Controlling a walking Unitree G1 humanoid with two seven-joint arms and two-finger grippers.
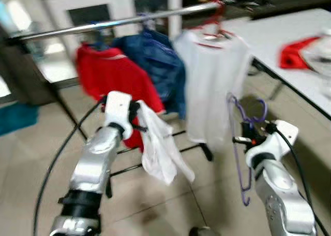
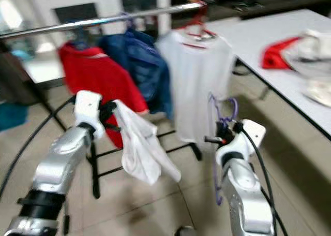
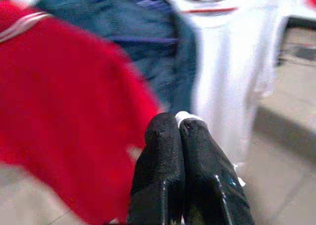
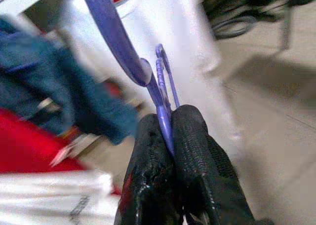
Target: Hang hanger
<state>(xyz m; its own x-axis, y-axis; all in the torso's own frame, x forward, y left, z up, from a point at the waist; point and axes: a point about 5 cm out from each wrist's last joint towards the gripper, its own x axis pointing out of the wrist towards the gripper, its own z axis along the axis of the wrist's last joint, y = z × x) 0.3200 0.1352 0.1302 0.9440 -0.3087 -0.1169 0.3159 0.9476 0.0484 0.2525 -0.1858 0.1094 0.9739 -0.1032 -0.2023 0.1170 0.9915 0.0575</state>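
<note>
1. Hanger (image 4: pixel 129 51): purple plastic, pinched between the two black fingers of the right gripper (image 4: pixel 168 120); the thin bar passes straight through the clamp, the hook curving up beyond the fingertips

2. Same hanger in the head views (image 1: pixel 243 143): hangs beside the right gripper (image 1: pixel 239 139), hook above the wrist, long body dropping below it toward the floor; in front of the rail (image 1: pixel 119 21) and lower than it, not hooked on

3. Right gripper: clenched on the hanger, held low to the right of the white shirt (image 1: pixel 214 80)

4. Left gripper (image 3: pixel 177 120): fingers pressed together on a scrap of white fabric at the tips; a white cloth (image 1: pixel 159 145) drapes down from it in the head views

5. Left gripper position: raised before the red shirt (image 1: pixel 111 78), below the rail

6. Rail: metal bar running across the upper scene, bearing three garments left to right – red shirt, blue jacket (image 1: pixel 155 65), white shirt on a red hanger (image 1: pixel 213 19)

7. Table (image 1: pixel 289 60): white top, at the right, close to the rail's right end; red cloth (image 1: pixel 296 52) lies on it with pale fabric just beside

8. Floor (image 1: pixel 170 205): pale tiles; the views are blurred
</note>
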